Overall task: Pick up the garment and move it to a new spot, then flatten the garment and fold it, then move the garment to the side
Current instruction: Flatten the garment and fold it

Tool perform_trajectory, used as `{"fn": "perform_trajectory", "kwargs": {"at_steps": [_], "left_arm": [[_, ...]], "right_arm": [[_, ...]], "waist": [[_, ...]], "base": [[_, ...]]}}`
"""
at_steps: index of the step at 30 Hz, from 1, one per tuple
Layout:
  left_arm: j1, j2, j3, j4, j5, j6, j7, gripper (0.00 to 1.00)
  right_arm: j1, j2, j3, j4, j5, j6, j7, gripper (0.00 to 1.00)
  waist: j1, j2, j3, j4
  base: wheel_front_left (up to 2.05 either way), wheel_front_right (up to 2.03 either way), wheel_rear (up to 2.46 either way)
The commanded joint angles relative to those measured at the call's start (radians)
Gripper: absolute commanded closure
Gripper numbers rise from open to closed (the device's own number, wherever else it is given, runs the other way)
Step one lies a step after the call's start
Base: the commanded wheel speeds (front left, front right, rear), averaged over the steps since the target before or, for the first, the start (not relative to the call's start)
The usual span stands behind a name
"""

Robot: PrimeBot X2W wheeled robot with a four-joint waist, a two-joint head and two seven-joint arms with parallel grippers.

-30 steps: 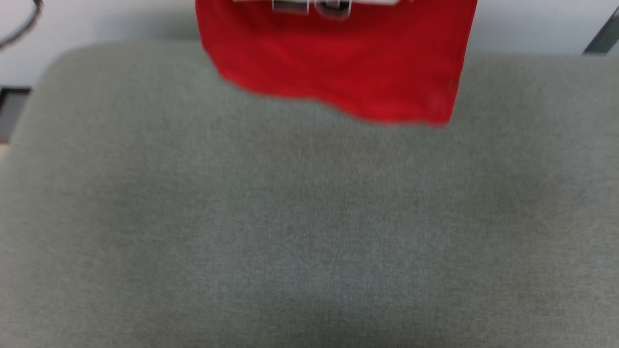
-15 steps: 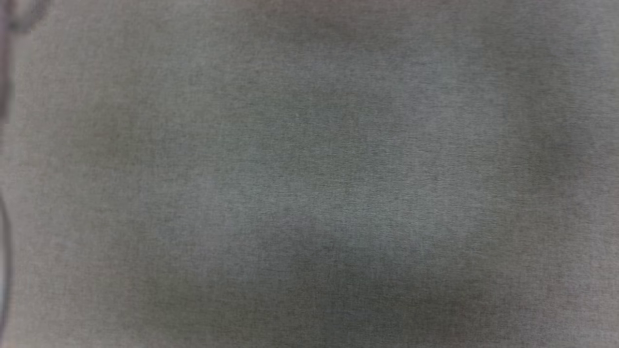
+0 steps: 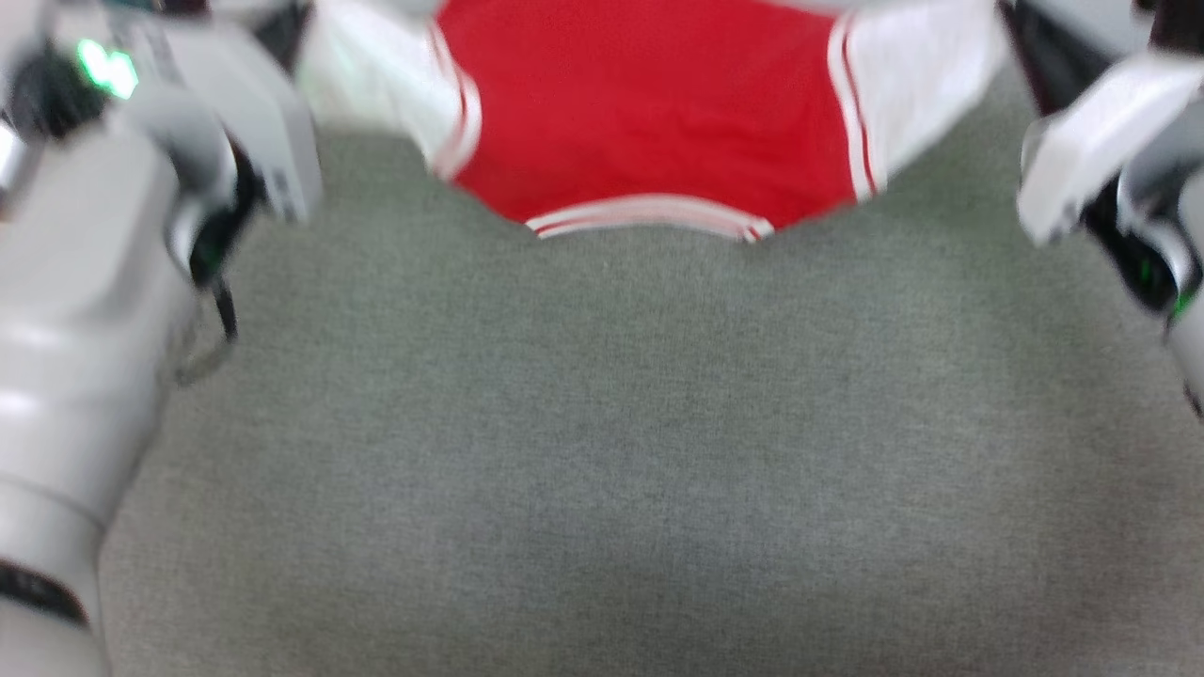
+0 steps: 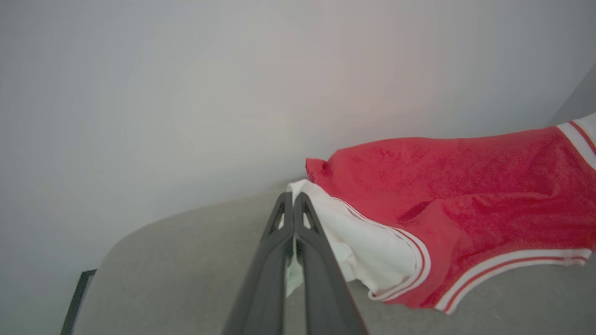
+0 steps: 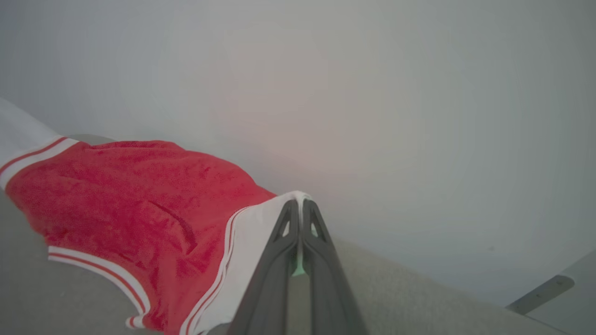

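Note:
The garment [image 3: 649, 122], bright red with white sleeves and a striped neckline, is spread across the top of the head view, neckline towards me. My left gripper [image 4: 293, 195] is shut on the white sleeve end [image 4: 372, 251] of the garment [image 4: 465, 186]. My right gripper [image 5: 300, 202] is shut on the other white sleeve [image 5: 251, 242] of the garment [image 5: 130, 195]. In the head view my pale left arm [image 3: 85, 282] and right arm [image 3: 1110, 160] flank the shirt; their dark fingers show at the sleeve ends. I cannot tell whether the shirt touches the surface.
A grey fabric surface [image 3: 602, 451] lies under the shirt and stretches towards me. A plain pale wall [image 4: 233, 93] stands behind it. A dark frame piece [image 4: 77, 298] shows at its left edge and another [image 5: 535, 291] at its right.
The head camera has moved: first the red hem at the top, then only grey fabric, now the neckline, both sleeves and both arms.

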Motion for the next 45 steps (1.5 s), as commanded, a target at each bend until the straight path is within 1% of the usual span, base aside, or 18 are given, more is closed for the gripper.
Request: {"fn": "perform_trajectory", "kwargs": {"at_steps": [1,2,6,11,14,18,22,27,30,33,35,37,40,44,45], "left_arm": [[0.059,0.016,-0.017,-0.018,-0.03,-0.002,0.019,1.0],[0.059,0.016,-0.017,-0.018,-0.03,-0.002,0.019,1.0],[0.177,0.047,-0.057,-0.077,-0.084,-0.002,0.057,1.0],[0.296,0.123,-0.081,-0.151,-0.124,0.0,0.092,1.0],[0.368,0.183,-0.078,-0.21,-0.152,0.0,0.11,1.0],[0.488,0.261,-0.064,-0.327,-0.214,0.034,0.152,1.0],[0.623,0.355,-0.048,-0.511,-0.279,0.108,0.187,1.0],[0.795,0.486,-0.029,-0.762,-0.347,0.25,0.203,1.0],[0.895,0.548,-0.021,-0.883,-0.398,0.33,0.201,1.0],[0.97,0.599,-0.015,-0.979,-0.43,0.397,0.188,1.0],[1.011,0.612,-0.016,-1.024,-0.446,0.425,0.175,1.0],[1.036,0.626,-0.01,-1.048,-0.446,0.446,0.149,1.0],[1.059,0.625,-0.015,-1.06,-0.441,0.457,0.128,1.0],[1.059,0.608,-0.019,-1.059,-0.425,0.462,0.107,1.0],[1.056,0.602,-0.019,-1.056,-0.423,0.463,0.102,1.0]], "right_arm": [[0.061,-0.029,0.024,-0.04,0.063,-0.002,0.038,1.0],[0.061,-0.029,0.024,-0.04,0.063,-0.002,0.038,1.0],[0.174,-0.1,0.056,-0.131,0.166,-0.002,0.113,1.0],[0.313,-0.185,0.066,-0.257,0.267,-0.002,0.201,1.0],[0.395,-0.242,0.063,-0.332,0.315,-0.002,0.26,1.0],[0.499,-0.324,0.049,-0.424,0.351,-0.002,0.336,1.0],[0.608,-0.394,0.033,-0.501,0.389,-0.002,0.419,1.0],[0.75,-0.467,0.009,-0.589,0.427,-0.002,0.511,1.0],[0.835,-0.492,-0.015,-0.629,0.452,-0.002,0.548,1.0],[0.914,-0.504,-0.05,-0.652,0.466,-0.002,0.568,1.0],[0.964,-0.502,-0.067,-0.662,0.462,-0.002,0.582,1.0],[1.003,-0.484,-0.09,-0.671,0.457,-0.002,0.587,1.0],[1.043,-0.455,-0.121,-0.672,0.427,-0.002,0.594,1.0],[1.064,-0.402,-0.161,-0.665,0.363,-0.002,0.608,1.0],[1.068,-0.391,-0.17,-0.665,0.342,-0.002,0.613,0.83]], "waist": [[0.0,0.0,-0.054,0.0],[0.0,0.0,-0.054,0.0],[0.0,0.0,-0.099,-0.003],[0.0,0.0,-0.143,-0.01],[0.0,0.0,-0.166,-0.015],[0.0,0.0,-0.189,-0.017],[0.0,0.0,-0.206,-0.012],[0.0,0.0,-0.209,-0.005],[0.0,0.0,-0.203,0.0],[0.0,0.0,-0.199,0.004],[0.0,0.0,-0.197,0.007],[0.0,0.0,-0.197,0.009],[0.0,0.0,-0.198,0.01],[0.0,0.0,-0.2,0.009],[0.0,0.0,-0.2,0.009]], "base": [[0.0,0.0,0.0],[0.0,0.0,0.0],[0.0,0.0,0.0],[0.0,0.0,0.0],[0.0,0.0,0.0],[0.0,0.0,0.0],[0.0,0.0,0.0],[0.0,0.0,0.0],[0.0,0.0,0.0],[0.0,0.0,0.0],[0.0,0.0,0.0],[0.0,0.0,0.0],[0.0,0.0,0.0],[0.0,0.0,0.0],[0.0,0.0,0.0]]}}
